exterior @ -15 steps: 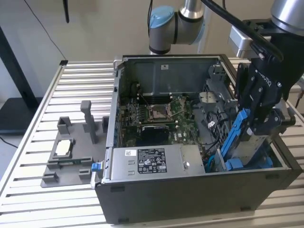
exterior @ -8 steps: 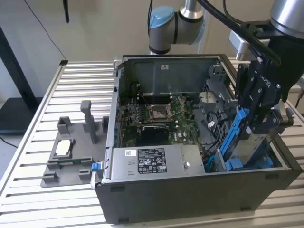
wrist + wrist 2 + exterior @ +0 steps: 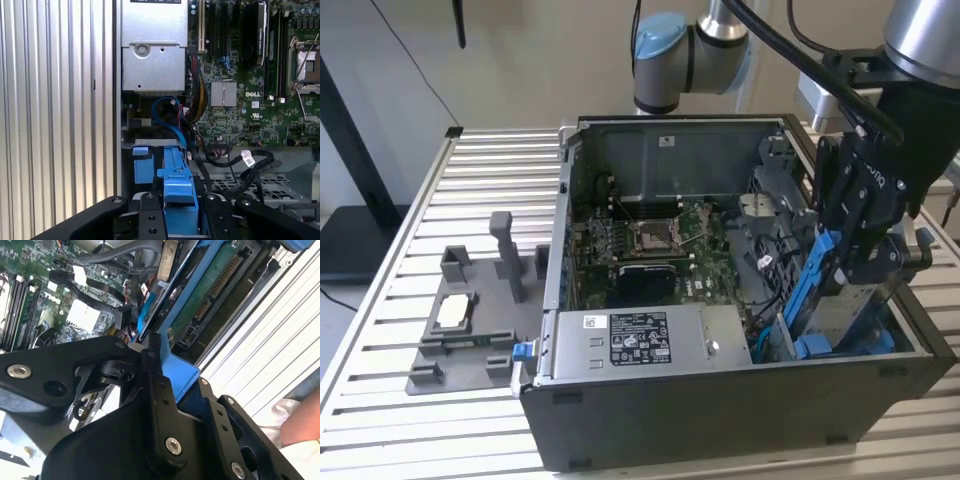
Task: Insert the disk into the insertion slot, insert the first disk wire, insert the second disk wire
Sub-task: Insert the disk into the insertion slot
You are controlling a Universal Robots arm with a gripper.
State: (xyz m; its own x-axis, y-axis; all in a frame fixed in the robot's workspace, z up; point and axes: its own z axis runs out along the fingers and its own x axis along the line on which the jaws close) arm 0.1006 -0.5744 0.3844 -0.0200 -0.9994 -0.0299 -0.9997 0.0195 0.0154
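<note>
My gripper [image 3: 855, 255] is shut on the disk [image 3: 817, 285], a flat drive in a bright blue bracket. It holds the disk steeply tilted on edge at the exterior view's right end of the open computer case. The disk's lower end reaches into the insertion slot [image 3: 852, 318], a grey metal drive cage. In the second wrist view the disk [image 3: 215, 290] shows its green board and connectors, with a black finger [image 3: 156, 390] against the blue frame. In the first wrist view the gripper [image 3: 178, 212] clamps the blue bracket [image 3: 177, 182]. A blue cable [image 3: 167, 107] loops just beyond it; whether it is a disk wire I cannot tell.
A silver power-supply box [image 3: 640, 340] fills the case's front, with the motherboard [image 3: 660, 240] behind it. Black cables with a white tag [image 3: 245, 159] lie beside the cage. A grey fixture with a processor chip [image 3: 455, 312] sits on the slatted table [image 3: 410, 220]. A person's hand [image 3: 300, 425] is near.
</note>
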